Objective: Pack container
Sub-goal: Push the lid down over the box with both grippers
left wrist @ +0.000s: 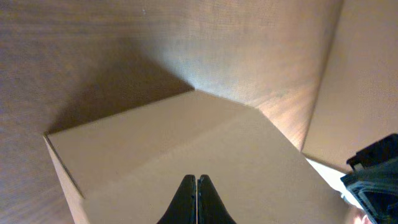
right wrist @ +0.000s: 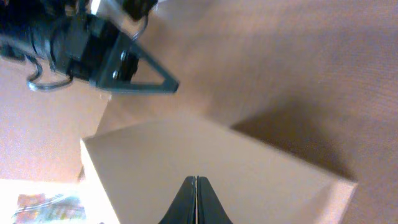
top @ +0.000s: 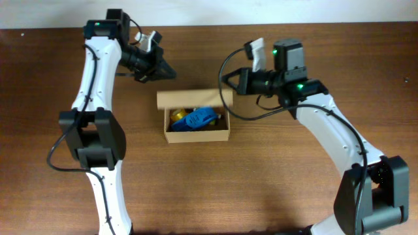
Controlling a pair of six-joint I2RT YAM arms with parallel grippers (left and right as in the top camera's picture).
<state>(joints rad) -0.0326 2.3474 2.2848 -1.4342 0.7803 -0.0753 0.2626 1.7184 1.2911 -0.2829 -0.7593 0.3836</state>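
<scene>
"In the middle of the surface [top: 261,170] sits the container [top: 196,136], its flap [top: 194,99] open. Why do the left pincer [top: 171,74] and right pincer [top: 223,78] hang behind it?"

"Both are squeezed shut, holding nothing — maybe to push the flap down."

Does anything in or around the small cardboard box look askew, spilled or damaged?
Nothing is spilled or damaged. The tan cardboard box sits with its flap lid open. Inside, a blue object lies diagonally beside a yellow item, slightly askew; it might hinder closing.
</scene>
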